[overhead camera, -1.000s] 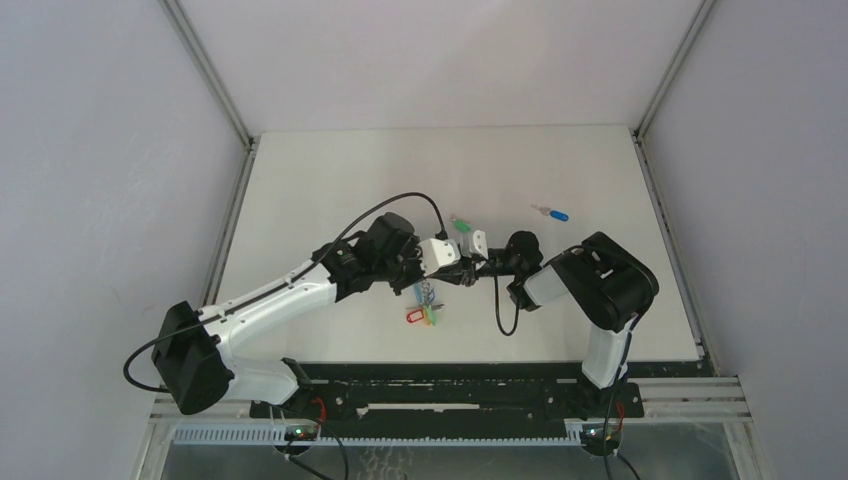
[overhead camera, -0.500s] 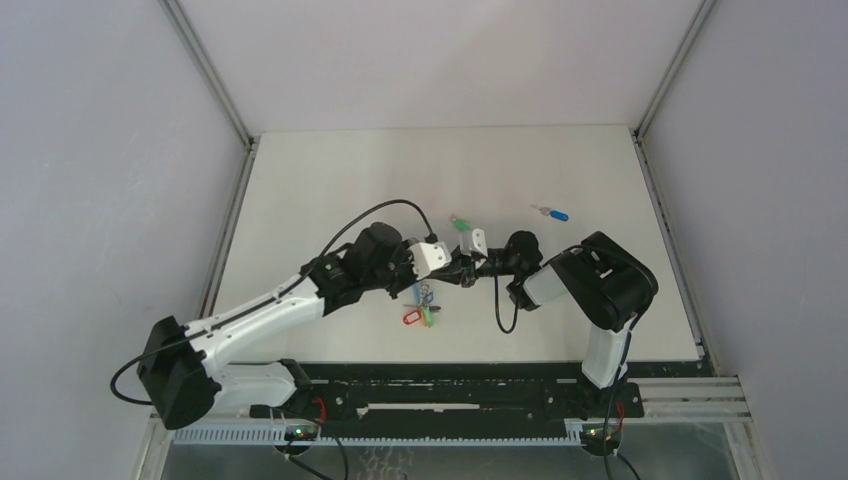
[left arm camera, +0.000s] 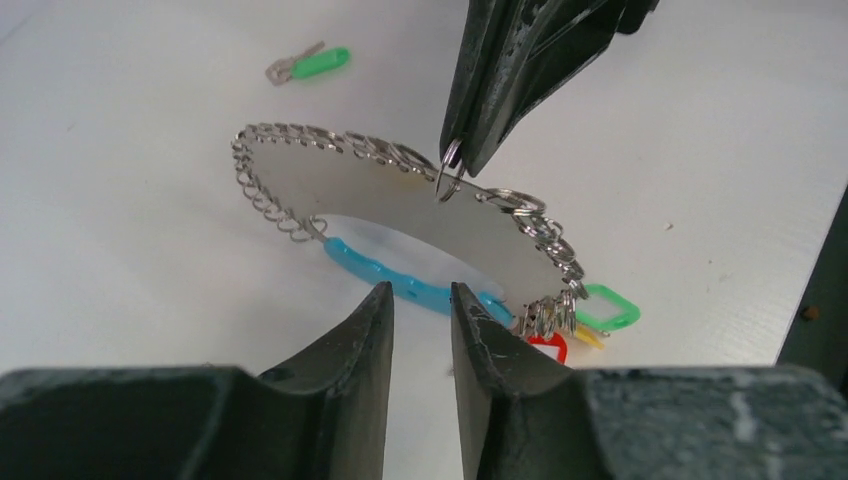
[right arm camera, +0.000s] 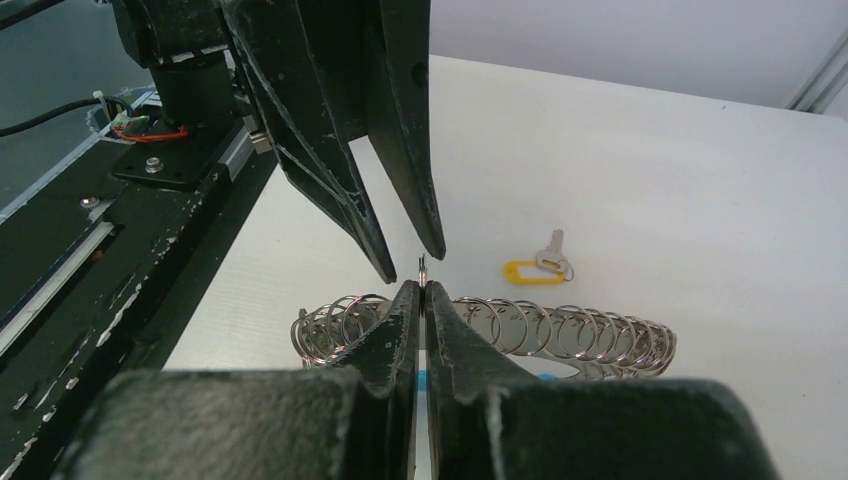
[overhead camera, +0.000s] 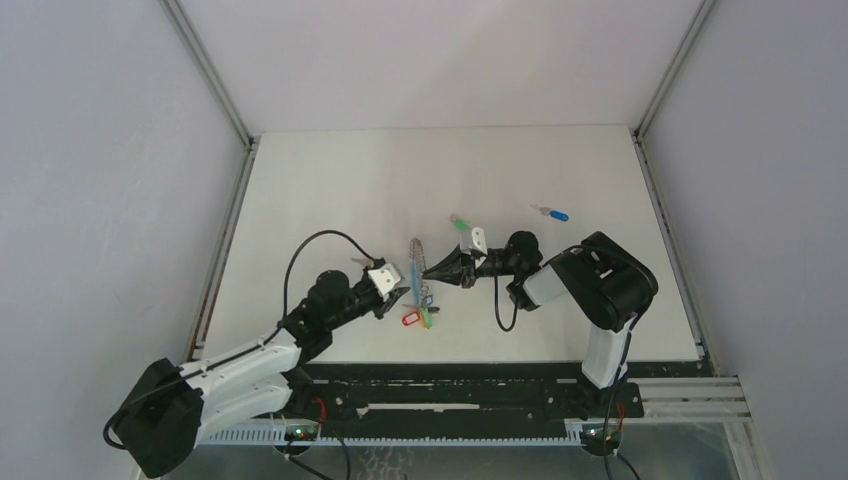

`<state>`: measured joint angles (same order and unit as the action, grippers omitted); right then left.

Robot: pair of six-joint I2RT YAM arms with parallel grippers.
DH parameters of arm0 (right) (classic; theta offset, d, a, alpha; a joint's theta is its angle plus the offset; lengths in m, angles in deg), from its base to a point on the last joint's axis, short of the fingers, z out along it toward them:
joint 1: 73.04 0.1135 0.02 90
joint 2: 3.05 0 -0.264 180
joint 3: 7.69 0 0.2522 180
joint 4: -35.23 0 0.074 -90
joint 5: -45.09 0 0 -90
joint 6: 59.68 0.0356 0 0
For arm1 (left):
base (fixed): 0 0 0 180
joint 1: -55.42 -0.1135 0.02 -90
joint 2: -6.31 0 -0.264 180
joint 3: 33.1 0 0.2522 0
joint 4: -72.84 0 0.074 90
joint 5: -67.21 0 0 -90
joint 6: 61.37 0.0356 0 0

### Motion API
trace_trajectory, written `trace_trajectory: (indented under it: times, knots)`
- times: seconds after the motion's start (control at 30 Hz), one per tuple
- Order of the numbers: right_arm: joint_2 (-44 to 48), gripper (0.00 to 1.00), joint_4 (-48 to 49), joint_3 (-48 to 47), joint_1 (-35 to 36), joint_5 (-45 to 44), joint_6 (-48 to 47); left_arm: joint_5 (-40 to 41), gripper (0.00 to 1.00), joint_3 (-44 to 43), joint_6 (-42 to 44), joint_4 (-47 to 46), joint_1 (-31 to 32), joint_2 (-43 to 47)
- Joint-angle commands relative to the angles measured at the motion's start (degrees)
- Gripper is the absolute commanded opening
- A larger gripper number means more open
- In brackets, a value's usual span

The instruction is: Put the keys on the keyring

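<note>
Right hand (overhead camera: 430, 271) is clamped on a small loop of the keyring (left arm camera: 350, 258), holding that side raised off the worktop (overhead camera: 330, 180). The ring's long axis runs near-far, and it sits between the hands. Left hand (left arm camera: 420, 300) is low, just left of the ring, fingers slightly apart and empty. Yellow key (right arm camera: 535, 270) lies near it on the far-left, but its next grip is probably the ring. Green key (left arm camera: 310, 65) is far of the ring, blue key (overhead camera: 552, 212) far right.

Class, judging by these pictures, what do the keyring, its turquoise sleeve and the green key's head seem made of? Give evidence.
Keyring: probably steel wire, polished; thin silver loops glint.
Turquoise sleeve: likely plastic, glossy; smooth with pale highlights.
Green key head: likely plastic, slightly shiny; solid even colour.
</note>
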<state>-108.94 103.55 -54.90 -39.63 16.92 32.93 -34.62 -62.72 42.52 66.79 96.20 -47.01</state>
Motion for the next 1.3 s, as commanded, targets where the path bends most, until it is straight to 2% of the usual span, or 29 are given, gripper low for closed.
trace_trajectory:
  times: [0.0, 0.17, 0.37, 0.63, 1.27]
  knots:
    - [0.48, 0.0, 3.35, -0.97, 0.08, -0.03, 1.28, -8.14, 0.33, 3.81, -3.85, -20.95, -2.96, -0.03]
    - [0.51, 0.0, 3.41, -0.98, 0.08, 0.33, 1.43, -15.09, 0.38, 6.5, -5.85, -33.4, -6.44, -5.36]
    - [0.72, 0.0, 3.43, -0.92, 0.08, 0.52, 1.43, -21.53, 0.39, 6.93, -5.26, -42.79, -8.52, -12.44]
    - [0.52, 0.0, 3.43, -0.98, 0.2, 0.76, 1.3, -27.36, 0.38, 6.53, -6.13, -48.67, -10.23, -19.27]
    - [0.61, 0.0, 3.37, -1.0, 0.39, 1.66, 1.17, -31.05, 0.1, 4.96, -8.64, -51.62, -11.42, -22.59]
